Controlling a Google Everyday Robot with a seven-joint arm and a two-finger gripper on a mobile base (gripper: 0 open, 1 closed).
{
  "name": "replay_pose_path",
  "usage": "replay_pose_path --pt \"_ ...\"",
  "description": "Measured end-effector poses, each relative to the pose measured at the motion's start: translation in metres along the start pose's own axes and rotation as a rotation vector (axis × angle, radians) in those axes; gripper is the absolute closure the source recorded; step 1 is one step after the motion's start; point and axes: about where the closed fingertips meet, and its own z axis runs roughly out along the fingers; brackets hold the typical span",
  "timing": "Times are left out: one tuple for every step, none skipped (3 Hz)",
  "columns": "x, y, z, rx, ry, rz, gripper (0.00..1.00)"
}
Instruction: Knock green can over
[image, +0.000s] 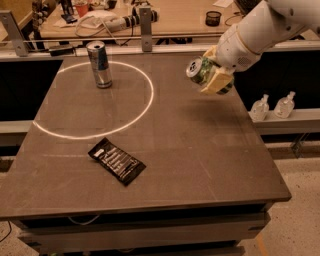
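Observation:
The green can (201, 71) has a silver top and is tilted steeply, its top facing left, held in the air above the right far part of the dark table (200, 150). My gripper (214, 76) is shut on the green can, its cream fingers (216, 84) wrapping the can's body. The white arm comes in from the upper right.
A taller slim blue-and-silver can (99, 64) stands upright at the far left inside a white circle marking (142, 111). A black snack packet (117, 161) lies flat near the table's middle front. Two small clear bottles (272, 106) stand on a ledge to the right. A cluttered bench lies behind.

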Motion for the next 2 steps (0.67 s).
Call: replay_pose_path --pt "-0.0061 0.0025 0.0074 -0.029 0.086 -0.084 1.00" --pt "-0.0096 0.0047 0.0160 -0.069 0.158 -0.136 1.00"
